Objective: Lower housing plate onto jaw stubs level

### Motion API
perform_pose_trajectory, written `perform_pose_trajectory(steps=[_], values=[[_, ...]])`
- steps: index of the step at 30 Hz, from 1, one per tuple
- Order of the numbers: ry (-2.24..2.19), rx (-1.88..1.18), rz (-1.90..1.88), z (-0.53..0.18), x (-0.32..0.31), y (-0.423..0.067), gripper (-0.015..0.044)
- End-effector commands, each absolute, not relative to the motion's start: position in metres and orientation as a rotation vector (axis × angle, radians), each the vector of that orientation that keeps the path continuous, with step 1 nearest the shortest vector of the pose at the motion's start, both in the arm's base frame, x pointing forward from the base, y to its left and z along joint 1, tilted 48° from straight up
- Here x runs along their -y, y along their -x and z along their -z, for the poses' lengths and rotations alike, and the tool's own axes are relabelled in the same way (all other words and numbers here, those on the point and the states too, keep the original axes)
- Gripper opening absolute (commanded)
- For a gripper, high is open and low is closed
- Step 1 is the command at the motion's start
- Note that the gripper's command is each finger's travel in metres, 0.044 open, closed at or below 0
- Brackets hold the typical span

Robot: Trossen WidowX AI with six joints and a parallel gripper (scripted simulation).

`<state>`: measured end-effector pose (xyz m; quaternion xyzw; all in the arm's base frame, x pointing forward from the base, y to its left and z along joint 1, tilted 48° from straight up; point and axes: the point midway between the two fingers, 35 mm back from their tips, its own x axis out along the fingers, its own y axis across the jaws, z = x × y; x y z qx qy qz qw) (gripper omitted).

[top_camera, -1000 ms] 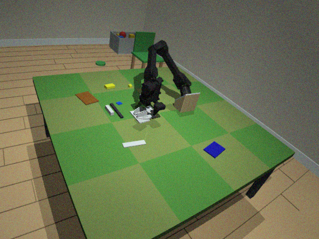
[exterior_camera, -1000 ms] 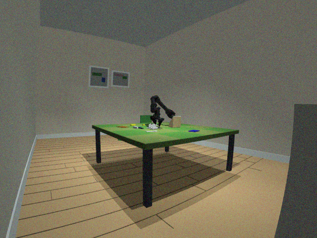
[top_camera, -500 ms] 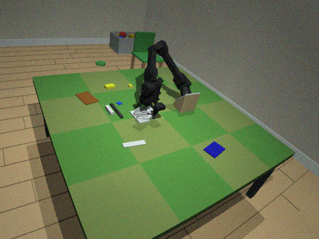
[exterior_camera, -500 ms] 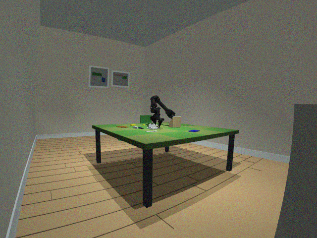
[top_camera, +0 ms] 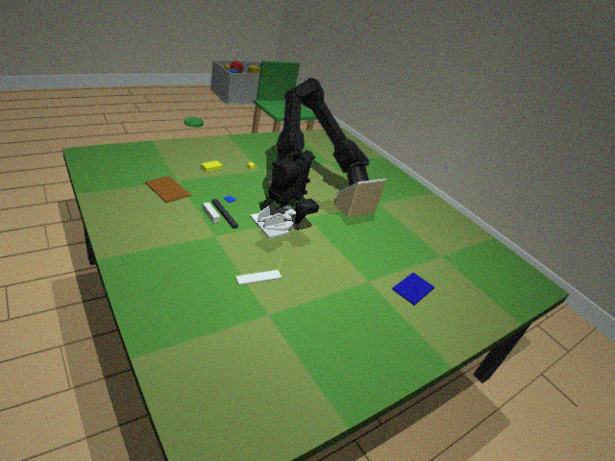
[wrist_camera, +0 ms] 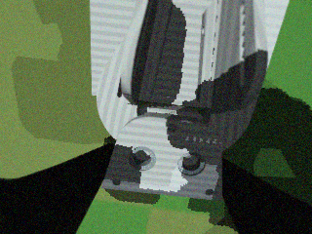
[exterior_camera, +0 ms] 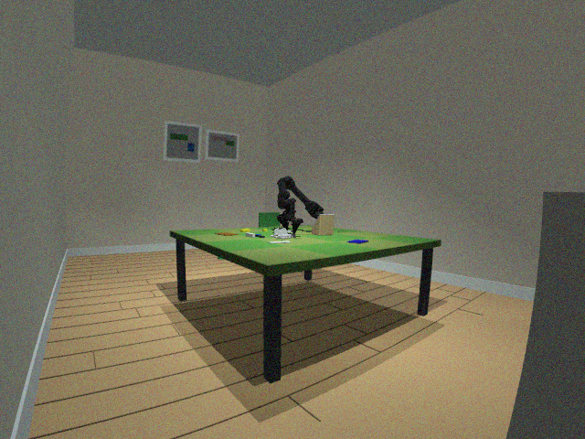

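Note:
The housing plate (wrist_camera: pixel 156 133) is pale, with a rounded end and two ringed holes. A dark round stub shows in each hole in the wrist view. My gripper (wrist_camera: pixel 164 155) (top_camera: pixel 283 213) is shut on the plate, one black finger at each side edge. It stands low over the white base (wrist_camera: pixel 104 44) (top_camera: pixel 272 234). The two white jaws, a left jaw (wrist_camera: pixel 128 73) and a right jaw (wrist_camera: pixel 234 44), run side by side away from the plate. The plate looks nearly level; whether it rests fully down on the stubs cannot be told.
A black rod (top_camera: pixel 225 213), a white block (top_camera: pixel 210 212) and a small blue piece (top_camera: pixel 229 199) lie left of the base. A white strip (top_camera: pixel 258 277) lies in front, a blue square (top_camera: pixel 413 288) front right. A tan box (top_camera: pixel 367 198) stands to the right.

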<state>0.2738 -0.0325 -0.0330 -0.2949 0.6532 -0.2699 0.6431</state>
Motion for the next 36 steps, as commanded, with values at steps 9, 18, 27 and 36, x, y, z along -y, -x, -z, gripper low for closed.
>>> perform_pose_trajectory(steps=[9,18,27,36], values=[[0.679,-1.488,0.614,0.0342,0.0347,-0.2739,0.0351],[0.679,-1.488,0.615,0.0357,0.0364,-0.2739,0.0351],[0.680,-1.488,0.614,0.0374,0.0382,-0.2738,0.0351],[0.680,-1.488,0.614,0.0386,0.0396,-0.2738,0.0351]])
